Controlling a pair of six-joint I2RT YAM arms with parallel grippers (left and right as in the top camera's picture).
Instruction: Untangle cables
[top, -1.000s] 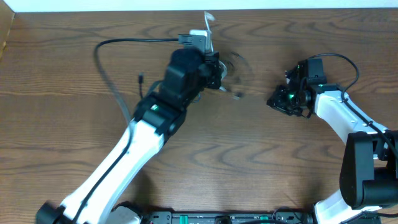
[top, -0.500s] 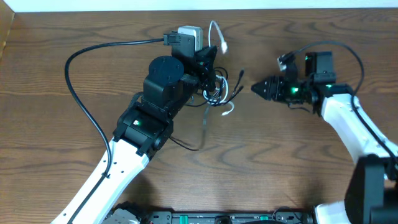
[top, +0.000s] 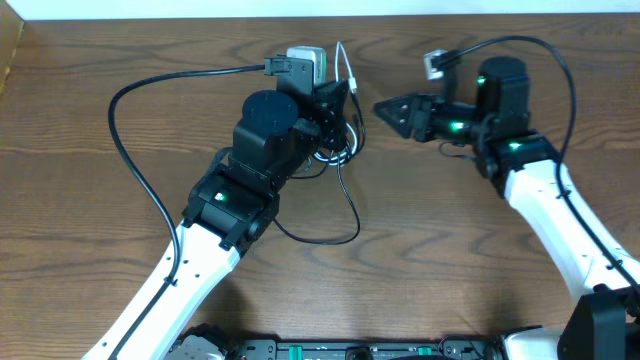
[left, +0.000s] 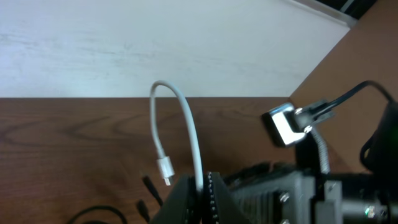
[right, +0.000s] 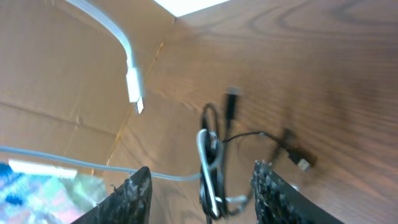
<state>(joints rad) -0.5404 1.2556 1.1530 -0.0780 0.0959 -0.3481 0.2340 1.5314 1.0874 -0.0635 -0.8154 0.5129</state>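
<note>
From above, the left gripper (top: 338, 100) is only a dark block with cables spilling out of it. Its wrist camera gives us what that view hides: the two fingers (left: 181, 198) are pressed together on the white cable (left: 191, 124). That cable rises from between them, arches over, and hangs with its plug just left of the fingertips. Only the overhead view shows how the black cable (top: 347, 205) drops from the fingers and lies in a wide loop on the table (top: 450, 260), back toward the arm. We cannot tell whether the black cable is pinched too.

From above, the right gripper (top: 385, 108) points at the left fingers, near them but apart, and its opening is hard to read. Its wrist camera settles this: the fingers (right: 135, 194) are spread wide and released. Both cables hang as a small knot of loops beyond the tips, in line with the gap and clear of both fingers.
</note>
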